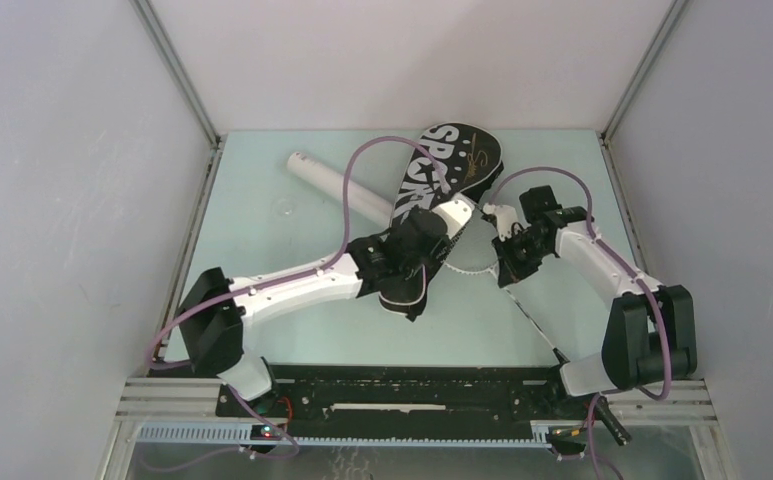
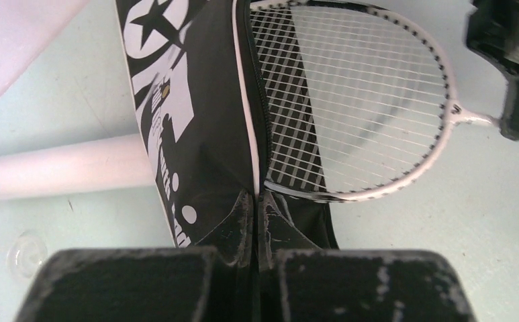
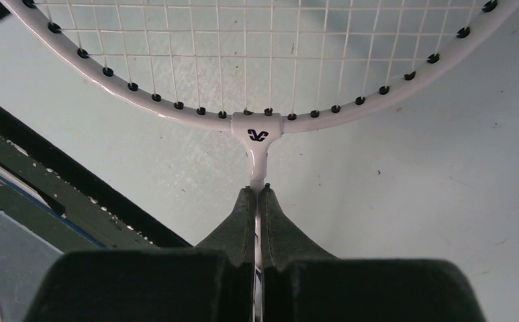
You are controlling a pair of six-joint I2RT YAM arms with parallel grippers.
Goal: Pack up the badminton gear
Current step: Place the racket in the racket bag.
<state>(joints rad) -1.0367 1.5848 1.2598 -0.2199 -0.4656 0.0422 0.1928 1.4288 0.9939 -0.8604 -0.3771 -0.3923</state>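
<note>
Nearest us, the left gripper (image 2: 256,201) is clenched on the zip edge of the black SPORT bag (image 1: 442,170), which lies toward 12 o'clock. The racquet (image 2: 357,100) head sits partly in the bag's mouth, entering from 3 o'clock. The right gripper (image 3: 258,194) grasps its shaft below the throat. The white tube (image 1: 337,185) rests at 11 o'clock. We judge insertion is in hand; the next move calls for pushing the head deeper.

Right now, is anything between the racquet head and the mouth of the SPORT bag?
Nothing visible does. The right gripper is shut on the racquet by its shaft, and the head is partly inside the SPORT bag, whose zipper edge the left gripper pinches. The white tube lies to the left of the bag.
</note>
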